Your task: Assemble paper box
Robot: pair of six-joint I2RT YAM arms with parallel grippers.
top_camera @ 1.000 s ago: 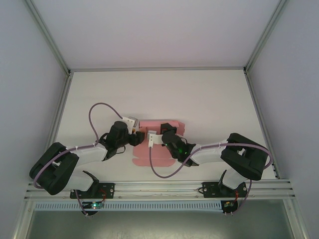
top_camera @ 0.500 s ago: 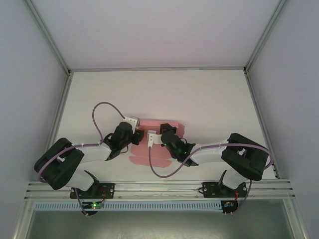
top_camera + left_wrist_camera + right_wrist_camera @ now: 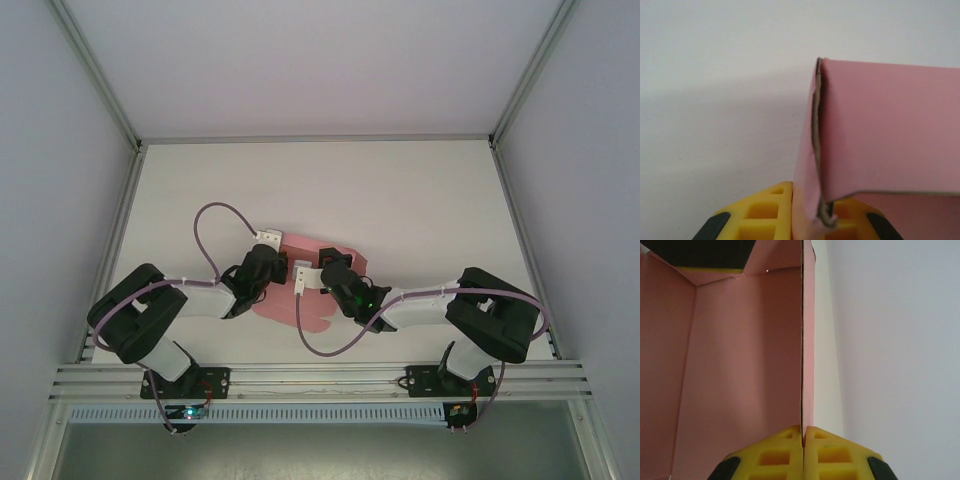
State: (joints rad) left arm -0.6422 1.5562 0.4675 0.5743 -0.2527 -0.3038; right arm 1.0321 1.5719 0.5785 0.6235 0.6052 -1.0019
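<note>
Table [image 3: 420, 200] holds the pink paper box [image 3: 322, 247] near its middle, partly folded up. Left gripper [image 3: 807, 212] is pinched tight on the box's left wall. Right gripper [image 3: 803, 432] is pinched tight on another standing wall close by.

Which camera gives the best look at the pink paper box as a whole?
The top external view: the paper box lies on the table between the left arm and the right arm, which cover its middle. The right wrist view gives its inside and raised walls close up; the left wrist view, one folded corner.
</note>
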